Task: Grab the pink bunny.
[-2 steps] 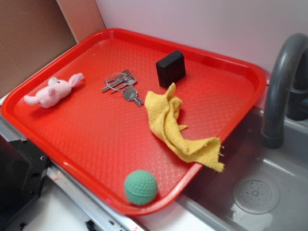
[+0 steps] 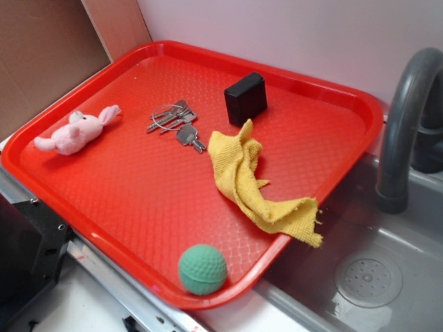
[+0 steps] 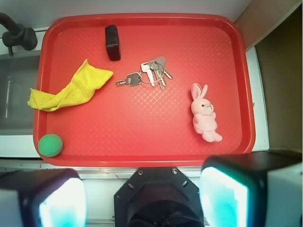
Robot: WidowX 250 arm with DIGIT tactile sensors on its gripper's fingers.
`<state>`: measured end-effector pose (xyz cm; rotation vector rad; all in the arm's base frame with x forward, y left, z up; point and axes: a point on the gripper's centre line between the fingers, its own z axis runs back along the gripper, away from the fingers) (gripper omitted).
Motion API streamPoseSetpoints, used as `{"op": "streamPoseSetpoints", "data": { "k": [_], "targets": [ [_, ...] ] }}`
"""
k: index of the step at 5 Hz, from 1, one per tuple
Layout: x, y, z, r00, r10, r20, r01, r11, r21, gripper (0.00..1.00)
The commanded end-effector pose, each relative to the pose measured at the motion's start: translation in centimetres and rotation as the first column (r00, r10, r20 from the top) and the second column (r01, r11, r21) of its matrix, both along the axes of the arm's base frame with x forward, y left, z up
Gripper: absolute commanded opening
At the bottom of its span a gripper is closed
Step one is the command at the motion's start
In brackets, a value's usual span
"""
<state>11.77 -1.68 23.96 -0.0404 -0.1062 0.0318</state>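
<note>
We have yet to begin: our gripper (image 3: 142,201) hangs high with fingers spread wide, while the pink bunny (image 3: 204,117) lies untouched at three o'clock on the red tray (image 3: 142,151).

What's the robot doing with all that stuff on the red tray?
Nothing is being handled yet. The robot's gripper hangs high above the red tray, open and holding nothing. It is meant to grab the pink bunny, which lies untouched on one side of the tray. Also on the tray are a bunch of keys, a black box, a green ball and a yellow cloth that droops over the edge toward the sink.
</note>
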Motion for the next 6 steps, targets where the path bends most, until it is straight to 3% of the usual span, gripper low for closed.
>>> {"op": "streamPoseSetpoints", "data": {
  "k": [1,2,3,6],
  "targets": [
    [1.8,5.2,-3.0,0.977,0.171,0.127,-0.177,0.984,0.031,1.0],
    [2.2,6.5,-5.1,0.974,0.174,0.146,-0.187,0.979,0.076,1.0],
    [2.8,8.3,-9.0,0.977,0.192,0.089,-0.203,0.969,0.14,1.0],
    [4.2,11.3,-18.2,0.97,0.236,-0.05,-0.221,0.953,0.208,1.0]
  ]
}}
